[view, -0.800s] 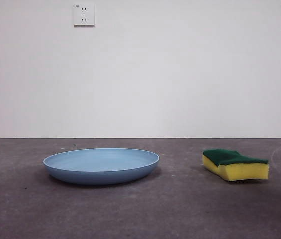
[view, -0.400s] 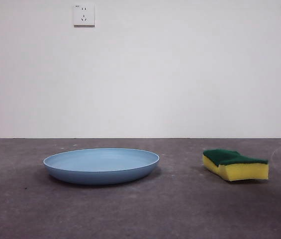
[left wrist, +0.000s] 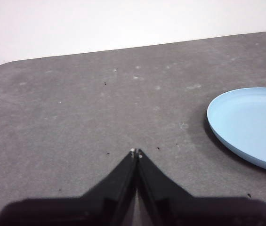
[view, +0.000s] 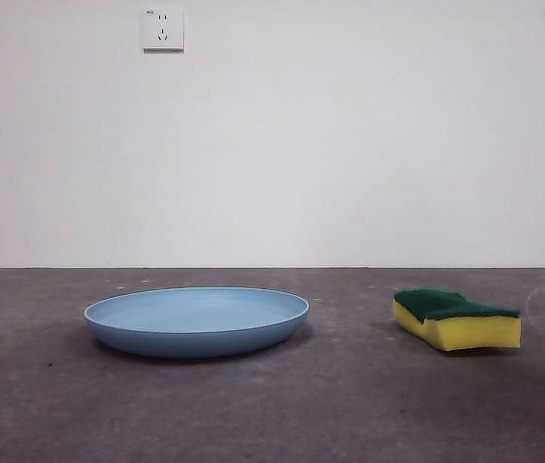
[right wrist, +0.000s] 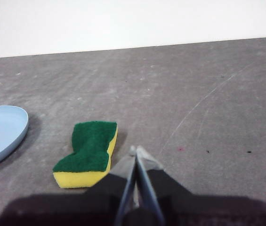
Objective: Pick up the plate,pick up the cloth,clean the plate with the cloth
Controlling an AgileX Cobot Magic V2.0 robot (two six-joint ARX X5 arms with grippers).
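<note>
The plate [left wrist: 253,125] lies flat on the bench [left wrist: 100,117] apart from the clenched left hand [left wrist: 136,152], while the sponge [right wrist: 89,150] rests just beside the clenched right hand [right wrist: 136,150].

The light is soft and even, and the white wall [view: 349,145] looks bright. The plate [view: 197,321] and the sponge [view: 457,319] each leave a small dark shadow on the gray tabletop [view: 272,405]. Nothing shines or glares. The front view is sharp. Both wrist views turn blurry and dark along the bottom edge, close to the camera.
</note>
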